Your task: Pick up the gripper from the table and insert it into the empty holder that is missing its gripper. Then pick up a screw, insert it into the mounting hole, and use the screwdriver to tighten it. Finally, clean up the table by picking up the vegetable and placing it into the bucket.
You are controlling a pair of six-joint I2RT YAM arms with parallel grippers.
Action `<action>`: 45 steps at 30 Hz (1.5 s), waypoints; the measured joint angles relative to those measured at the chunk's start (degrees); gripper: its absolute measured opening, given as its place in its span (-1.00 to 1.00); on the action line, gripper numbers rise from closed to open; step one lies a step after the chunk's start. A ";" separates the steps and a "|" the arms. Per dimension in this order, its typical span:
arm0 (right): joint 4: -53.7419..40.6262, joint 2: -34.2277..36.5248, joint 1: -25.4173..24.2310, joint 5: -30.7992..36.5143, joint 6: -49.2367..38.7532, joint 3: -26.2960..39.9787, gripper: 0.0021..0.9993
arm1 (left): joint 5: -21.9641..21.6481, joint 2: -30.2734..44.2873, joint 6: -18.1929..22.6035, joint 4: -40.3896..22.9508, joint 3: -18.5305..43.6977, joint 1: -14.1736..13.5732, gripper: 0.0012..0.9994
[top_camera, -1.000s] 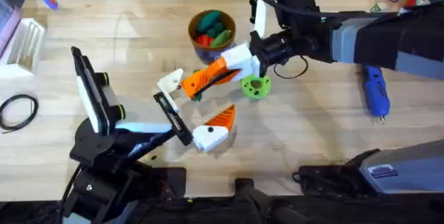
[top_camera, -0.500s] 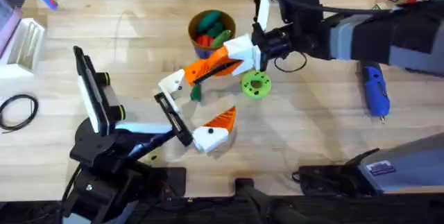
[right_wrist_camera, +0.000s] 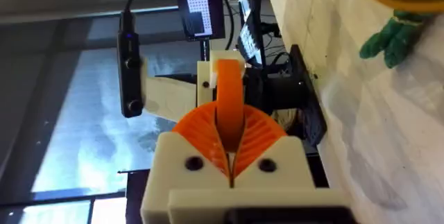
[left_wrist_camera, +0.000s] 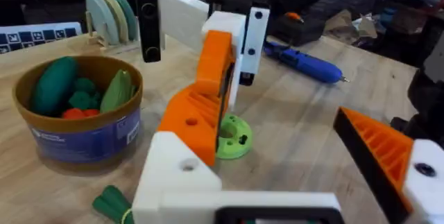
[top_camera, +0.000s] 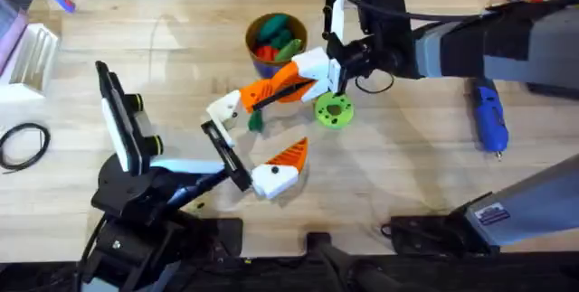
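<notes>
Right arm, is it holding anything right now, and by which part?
Yes. The right gripper has its fingers shut on the orange gripper, pinching the end farthest from the white holder.

A small orange plastic wedge-shaped finger [top_camera: 271,91] shows ribbed faces in the wrist views and lies against a plain white angular plastic block [top_camera: 223,109]. The right arm's gripper [top_camera: 288,82] is white with orange ribbed pads; the left arm's gripper [top_camera: 258,143] matches — white block, orange ribs. The round tan-brown bucket [top_camera: 254,32] carries a blue label and green and red toys. A round lime-green disc [top_camera: 333,111], a blue cylindrical screwdriver [top_camera: 489,117] and a slim dark-green toy vegetable [top_camera: 255,122] lie on pale wood.
</notes>
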 joint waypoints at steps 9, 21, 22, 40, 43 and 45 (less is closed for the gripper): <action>-5.67 0.00 -0.43 -1.51 -5.17 0.00 -0.99 | 0.63 0.00 0.00 -0.01 0.00 -0.11 0.97; -4.00 0.00 0.88 -1.39 -6.57 0.00 -0.99 | 0.63 0.00 0.02 -0.01 0.00 -0.11 0.97; -3.96 0.00 1.40 -1.39 -6.53 0.00 -0.99 | 0.63 0.01 0.02 -0.01 0.00 -0.11 0.97; 8.75 -0.02 5.63 7.42 7.14 0.00 -0.99 | -5.22 0.02 -0.68 -0.08 0.00 1.07 0.97; 9.43 -0.24 6.24 8.93 9.02 0.00 -0.99 | -6.48 0.02 -1.03 -0.12 0.00 1.20 0.97; 9.58 -0.41 6.54 9.65 9.86 0.00 -0.99 | -7.18 0.02 -1.17 -0.12 0.00 1.20 0.97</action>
